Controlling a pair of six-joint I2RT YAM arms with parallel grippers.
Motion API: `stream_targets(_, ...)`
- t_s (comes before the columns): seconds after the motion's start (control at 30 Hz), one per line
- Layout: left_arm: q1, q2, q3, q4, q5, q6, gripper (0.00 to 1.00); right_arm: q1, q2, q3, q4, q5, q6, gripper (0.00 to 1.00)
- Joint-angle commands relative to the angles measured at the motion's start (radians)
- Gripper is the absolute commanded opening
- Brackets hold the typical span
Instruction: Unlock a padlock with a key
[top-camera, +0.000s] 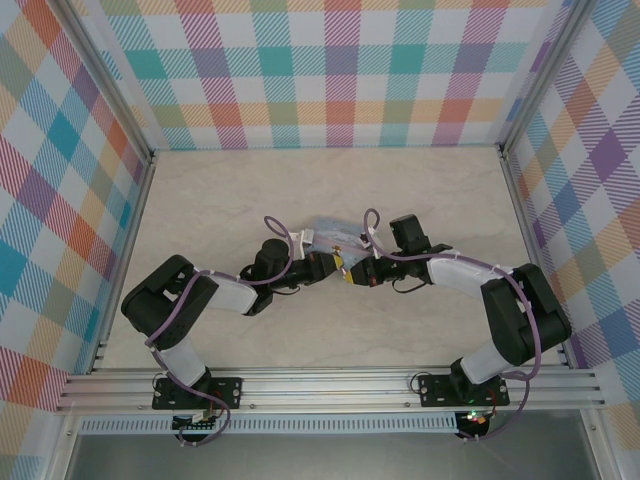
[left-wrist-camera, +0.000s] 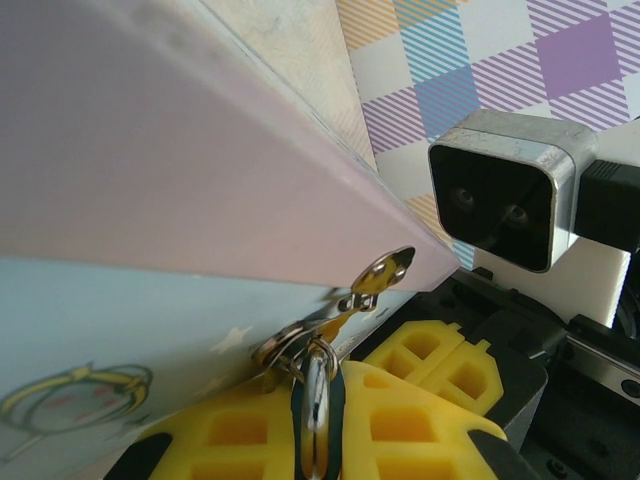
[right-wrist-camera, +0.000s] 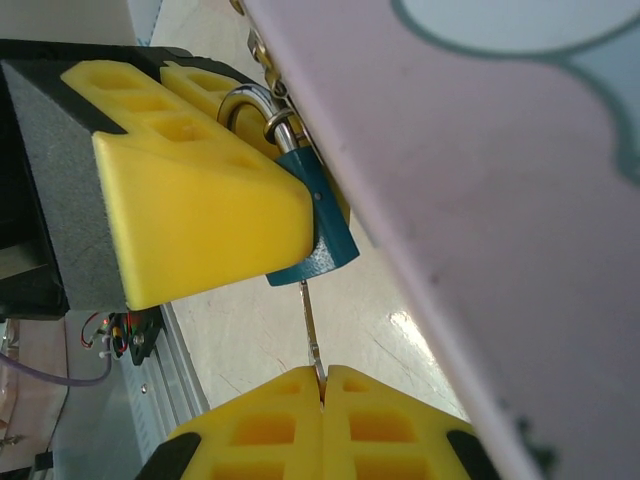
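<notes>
The padlock (right-wrist-camera: 318, 228) is small, with a teal body and a silvery shackle that hooks through the clasp (left-wrist-camera: 385, 270) of the pale blue tin (left-wrist-camera: 150, 330). My left gripper (left-wrist-camera: 322, 420) is shut on the padlock (left-wrist-camera: 316, 385), its yellow fingers (right-wrist-camera: 180, 200) pressed on both flat sides. The thin silvery key (right-wrist-camera: 309, 320) runs from the padlock's underside to my right gripper (right-wrist-camera: 322, 388), which is shut on the key's head. In the top external view, the left gripper (top-camera: 328, 266) and right gripper (top-camera: 358, 272) meet tip to tip at mid-table.
The tin (top-camera: 330, 228) lies just behind the two grippers. Checked walls enclose the table on the left, back and right. An aluminium rail (top-camera: 330, 385) runs along the near edge. Bare tabletop (top-camera: 330, 180) stretches behind the tin.
</notes>
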Motion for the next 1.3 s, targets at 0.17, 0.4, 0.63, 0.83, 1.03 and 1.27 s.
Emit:
stream_targets(0.17, 0.005, -0.026, -0.011, 0.091, 0.053, 0.022, 0.0, -0.003, 0.031, 0.053, 0.011, 0.008, 0.008, 0.0)
stream_targets(0.4, 0.005, -0.039, -0.014, 0.104, 0.057, 0.014, 0.0, -0.002, 0.045, 0.065, -0.006, -0.002, -0.007, 0.0)
stream_targets(0.63, 0.004, -0.044, -0.013, 0.121, 0.068, 0.003, 0.0, -0.002, 0.049, 0.057, 0.01, -0.013, -0.001, 0.0)
stream_targets(0.83, 0.004, -0.059, -0.026, 0.127, 0.1, 0.016, 0.0, -0.03, 0.029, 0.038, 0.137, -0.077, 0.074, 0.0)
stream_targets(1.03, 0.004, -0.079, -0.032, 0.129, 0.135, 0.027, 0.0, -0.077, 0.009, 0.022, 0.233, -0.148, 0.137, 0.0)
stream_targets(1.27, 0.001, -0.074, -0.032, 0.18, 0.105, -0.011, 0.0, -0.077, 0.025, 0.007, 0.311, -0.153, 0.209, 0.0)
